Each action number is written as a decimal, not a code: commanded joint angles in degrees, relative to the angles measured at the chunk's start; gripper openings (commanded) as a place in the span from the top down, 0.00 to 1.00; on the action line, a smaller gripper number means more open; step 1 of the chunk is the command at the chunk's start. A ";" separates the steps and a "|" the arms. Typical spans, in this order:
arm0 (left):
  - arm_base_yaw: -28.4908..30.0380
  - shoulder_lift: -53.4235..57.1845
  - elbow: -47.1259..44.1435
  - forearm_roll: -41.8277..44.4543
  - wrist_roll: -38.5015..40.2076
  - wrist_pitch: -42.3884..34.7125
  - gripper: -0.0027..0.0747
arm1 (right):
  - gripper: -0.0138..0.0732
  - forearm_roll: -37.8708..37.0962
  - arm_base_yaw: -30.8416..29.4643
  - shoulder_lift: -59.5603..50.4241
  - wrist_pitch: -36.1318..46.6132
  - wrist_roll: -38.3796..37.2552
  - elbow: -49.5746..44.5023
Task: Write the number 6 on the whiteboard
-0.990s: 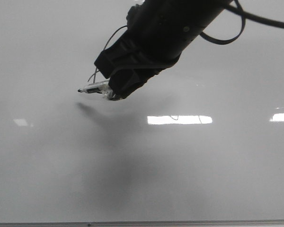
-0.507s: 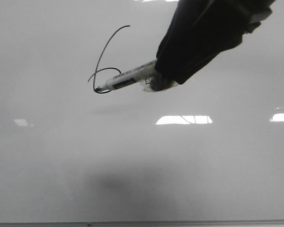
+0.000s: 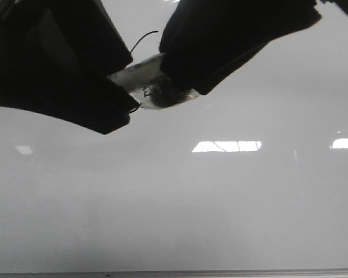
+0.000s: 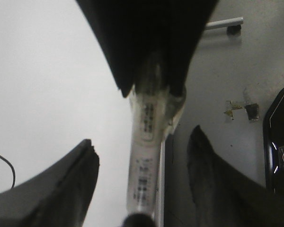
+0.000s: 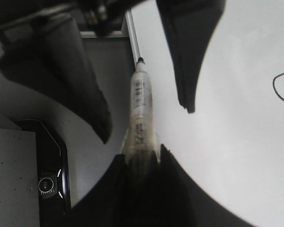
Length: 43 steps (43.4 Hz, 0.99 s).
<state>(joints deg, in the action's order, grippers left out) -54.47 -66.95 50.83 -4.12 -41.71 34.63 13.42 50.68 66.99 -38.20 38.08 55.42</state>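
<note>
The whiteboard [image 3: 220, 202] fills the front view. The number 6 is mostly hidden behind the grippers; only the top of its thin black stem [image 3: 140, 39] shows, and part of its loop shows in the right wrist view [image 5: 279, 87]. My right gripper [image 3: 180, 87] is shut on a white marker [image 3: 140, 70] and holds it off the board, its tip pointing left. My left gripper [image 3: 124, 87] is open, its dark fingers [image 4: 61, 189] on either side of the marker's front end [image 4: 146, 156] with a gap on both sides.
The board's thin grey bottom frame [image 3: 174, 273] runs along the front edge. Beside the board's side edge [image 5: 132, 38] is a grey table with a black device [image 5: 42, 175], which also shows in the left wrist view [image 4: 281, 142]. Light reflections [image 3: 226, 146] lie on the board.
My right gripper finished the 6's loop, then lifted the marker off the board toward the camera. My left gripper came in from the left, and its open fingers now straddle the marker's tip end.
</note>
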 commanded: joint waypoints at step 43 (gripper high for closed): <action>6.40 0.18 2.09 -0.53 3.44 -2.58 0.99 | 0.32 -1.06 -10.86 -4.69 2.31 -6.98 0.52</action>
<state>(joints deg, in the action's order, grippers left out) -51.19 -68.37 51.21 -3.82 -40.77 34.81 12.31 44.44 65.32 -37.19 33.66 55.15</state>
